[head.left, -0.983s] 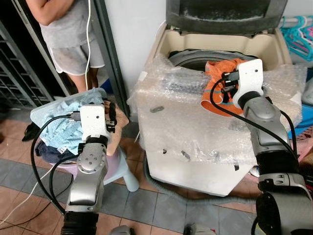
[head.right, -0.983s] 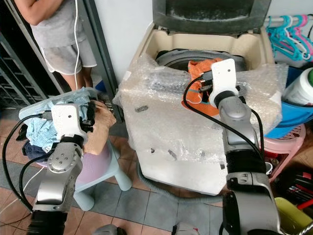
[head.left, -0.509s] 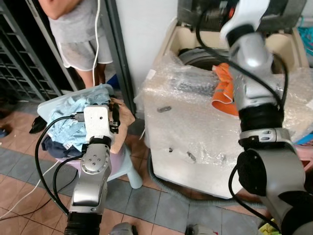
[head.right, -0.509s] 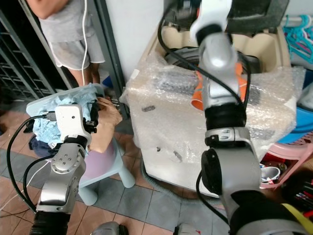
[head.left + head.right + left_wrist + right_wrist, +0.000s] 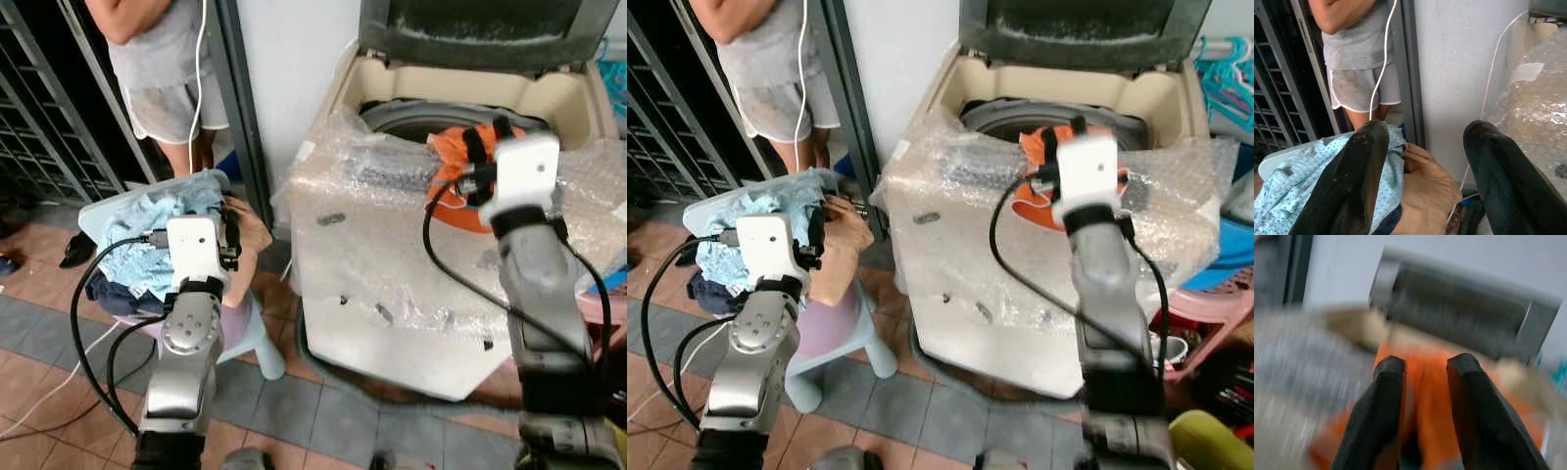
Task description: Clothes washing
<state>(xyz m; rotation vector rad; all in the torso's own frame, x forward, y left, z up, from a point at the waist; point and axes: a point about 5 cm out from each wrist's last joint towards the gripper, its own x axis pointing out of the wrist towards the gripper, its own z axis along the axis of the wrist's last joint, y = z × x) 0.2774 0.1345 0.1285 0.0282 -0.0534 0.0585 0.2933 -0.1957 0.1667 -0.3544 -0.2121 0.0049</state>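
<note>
While the orange garment hangs over the washing machine drum rim, I judge loading is in hand: my right claw, narrowly parted and empty, must push it in; my left claw gapes wide and empty above the clothes pile.

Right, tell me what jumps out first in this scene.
The orange garment draped over the rim of the open, bubble-wrapped washing machine, with the right gripper over it. To the left, the left gripper is by a heap of clothes on a stool.
</note>
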